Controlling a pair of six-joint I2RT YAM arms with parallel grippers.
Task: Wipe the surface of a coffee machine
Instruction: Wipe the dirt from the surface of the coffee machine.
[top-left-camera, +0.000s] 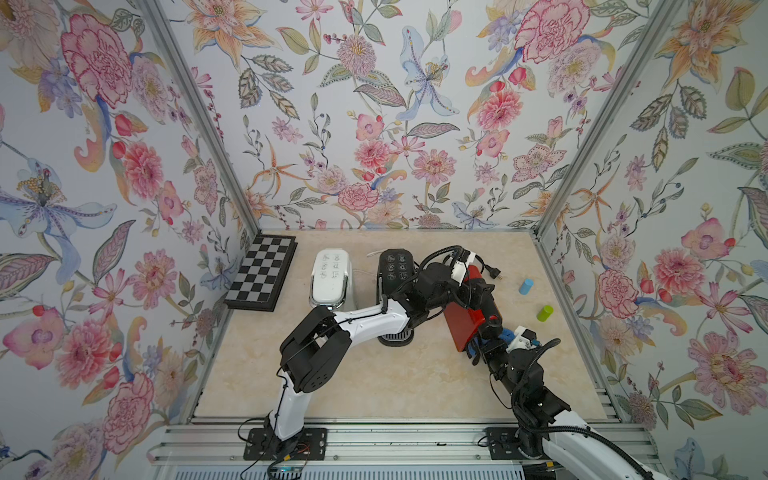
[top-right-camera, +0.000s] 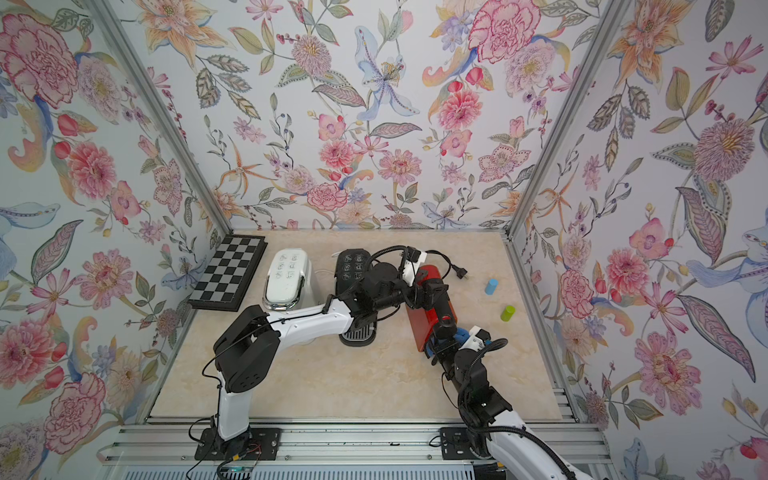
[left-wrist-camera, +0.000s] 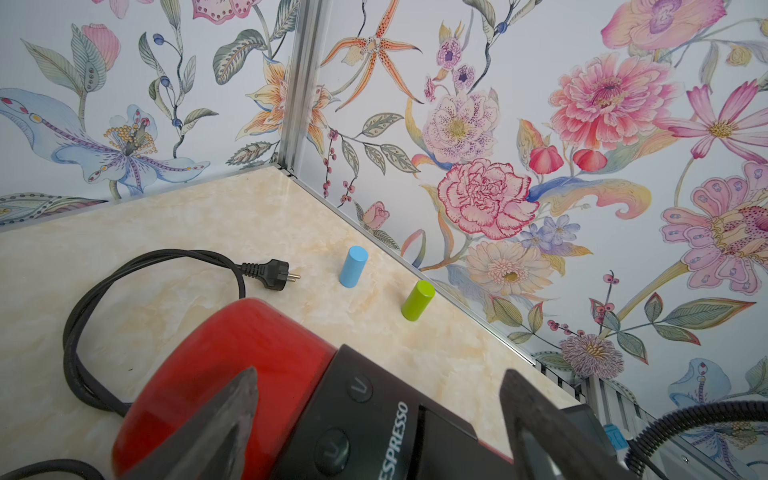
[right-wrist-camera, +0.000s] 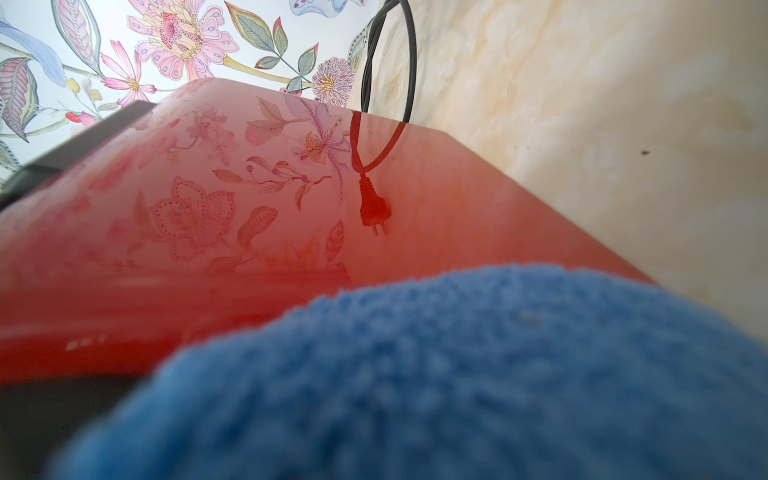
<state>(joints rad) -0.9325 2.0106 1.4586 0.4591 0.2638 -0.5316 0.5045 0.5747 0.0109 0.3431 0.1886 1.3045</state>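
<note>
A red coffee machine (top-left-camera: 459, 328) with a black top (left-wrist-camera: 374, 415) stands right of the table's middle. My left gripper (left-wrist-camera: 379, 374) hangs over its top (top-left-camera: 478, 291) with the jaws wide apart. One finger (left-wrist-camera: 232, 411) lies over the red back, the other (left-wrist-camera: 536, 419) over the black front edge, and nothing is clamped between them. My right gripper (top-left-camera: 482, 347) is shut on a blue cloth (right-wrist-camera: 415, 374), which presses against the machine's glossy red side (right-wrist-camera: 249, 208). The cloth (top-right-camera: 459, 334) hides the right gripper's fingers in the right wrist view.
A white coffee machine (top-left-camera: 330, 276) and a black one (top-left-camera: 392, 270) stand left of the red one. A chessboard (top-left-camera: 262, 272) lies near the left wall. The black cord's plug (left-wrist-camera: 270, 274), a blue cylinder (left-wrist-camera: 353, 266) and a green cylinder (left-wrist-camera: 417, 300) lie near the right wall.
</note>
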